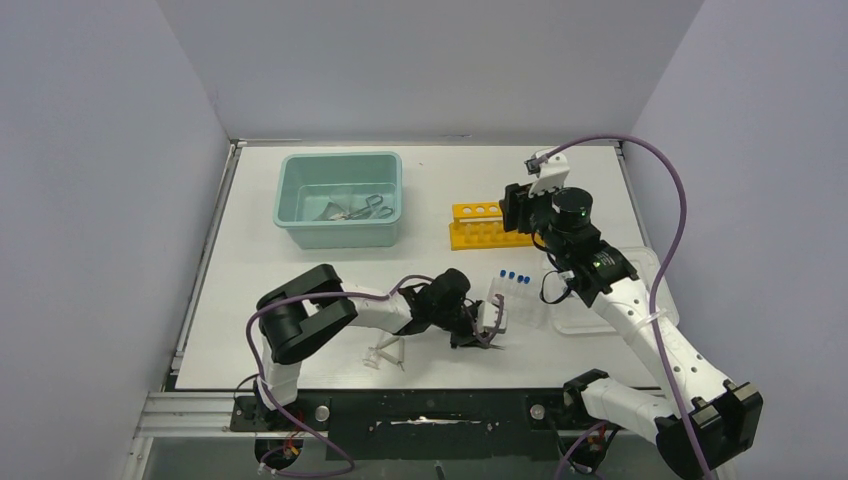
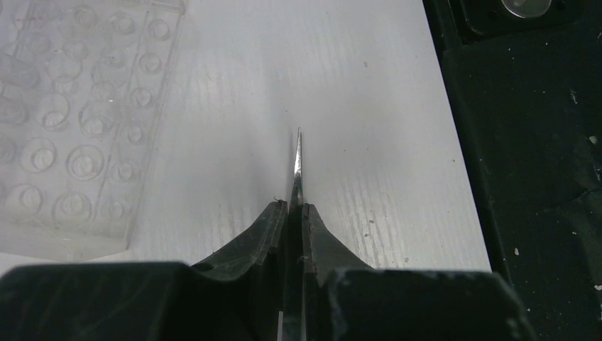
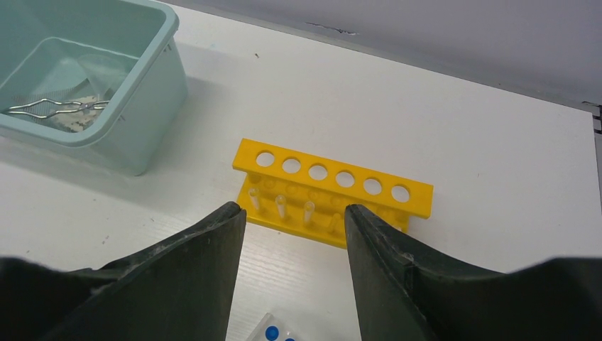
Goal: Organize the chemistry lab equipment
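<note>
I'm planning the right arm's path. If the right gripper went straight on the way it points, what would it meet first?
Probably the back wall, as the right gripper points nearly level, high over the yellow tube rack; the depth to it is unclear.

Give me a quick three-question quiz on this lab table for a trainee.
1. True or false: the right gripper is shut.
2. Pick one. The left gripper is: A, shut on the tweezers; B, open with nothing in it; C, out of every view.
3. Count: how many holes run along the top of the rack?

Key: 1, false: its fingers stand apart above the rack. 2, A. 3, six.
</note>
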